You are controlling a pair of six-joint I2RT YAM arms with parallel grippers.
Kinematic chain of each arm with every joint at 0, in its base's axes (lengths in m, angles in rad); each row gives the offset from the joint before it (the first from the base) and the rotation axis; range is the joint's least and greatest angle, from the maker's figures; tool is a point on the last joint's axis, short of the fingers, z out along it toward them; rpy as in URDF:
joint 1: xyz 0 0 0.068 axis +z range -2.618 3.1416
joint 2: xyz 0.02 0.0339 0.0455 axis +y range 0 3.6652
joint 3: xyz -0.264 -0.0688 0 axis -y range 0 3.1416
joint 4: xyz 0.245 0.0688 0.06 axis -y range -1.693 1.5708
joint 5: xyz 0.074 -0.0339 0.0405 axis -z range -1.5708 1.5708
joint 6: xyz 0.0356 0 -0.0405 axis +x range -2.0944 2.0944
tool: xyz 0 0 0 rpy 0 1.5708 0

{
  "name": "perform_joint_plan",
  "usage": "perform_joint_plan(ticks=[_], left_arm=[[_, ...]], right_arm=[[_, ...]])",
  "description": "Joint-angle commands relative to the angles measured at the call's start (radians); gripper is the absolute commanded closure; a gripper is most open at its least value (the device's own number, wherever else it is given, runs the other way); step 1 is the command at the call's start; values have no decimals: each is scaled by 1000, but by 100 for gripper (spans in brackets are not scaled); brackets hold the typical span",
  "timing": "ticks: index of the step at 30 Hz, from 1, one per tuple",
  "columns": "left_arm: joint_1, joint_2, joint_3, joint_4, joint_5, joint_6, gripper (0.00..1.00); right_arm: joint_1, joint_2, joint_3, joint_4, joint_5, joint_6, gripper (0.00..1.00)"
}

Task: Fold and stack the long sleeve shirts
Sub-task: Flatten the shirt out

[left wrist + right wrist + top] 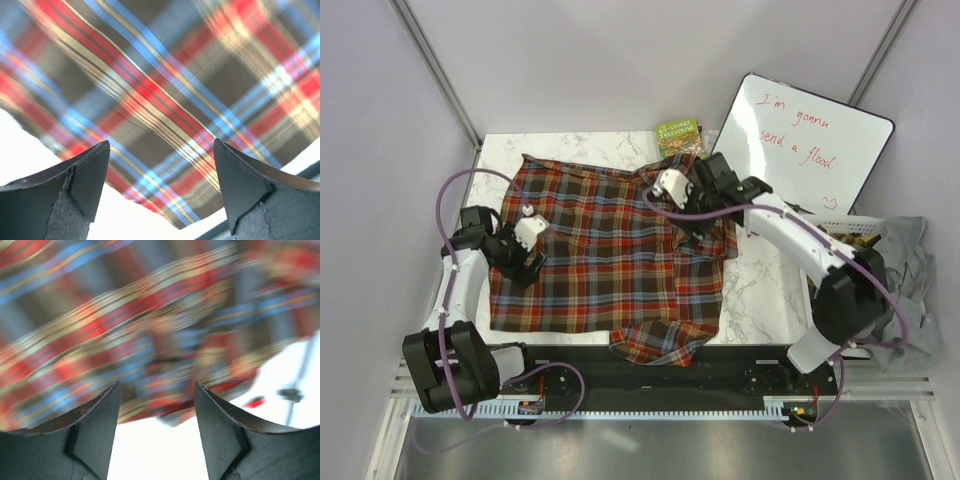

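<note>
While the red-orange, dark brown and blue plaid flannel long sleeve shirt [600, 250] lies spread across most of the white marble table [760, 290], both arms reach over it. One sleeve hangs a little over the near edge of the table, and the cloth is bunched and wrinkled on the shirt's right side.

The left end effector [520, 262] sits above the left part of the shirt, close to the left hem. In the left wrist view its two dark fingers [85, 180] stand wide apart with nothing between them, and the plaid [165, 75] fills the space beyond.

The right end effector [692, 228] is over the bunched right edge of the shirt. In the right wrist view it [156, 390] is parted too and grips nothing; rumpled plaid [140, 315] lies just ahead of the tips.

At the far right a whiteboard with red handwriting [810, 140] leans against the wall, a small green packet [678, 135] beside it. A grey cloth heap [910, 270] lies at the right, off the table.
</note>
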Motion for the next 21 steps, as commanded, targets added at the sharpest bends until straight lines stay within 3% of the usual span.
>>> perform_joint_plan(ticks=[1,3,8,21], left_arm=[[2,27,150,-9,157,-89,8],[2,44,196,-9,172,-105,7],[2,90,253,-6,212,-139,5],[2,89,213,35,229,-157,5]], right_arm=[[-53,211,236,14,123,61,30],[-62,310,329,-10,132,71,24],[-68,440,428,-98,112,74,21],[-180,406,287,-109,32,242,17]])
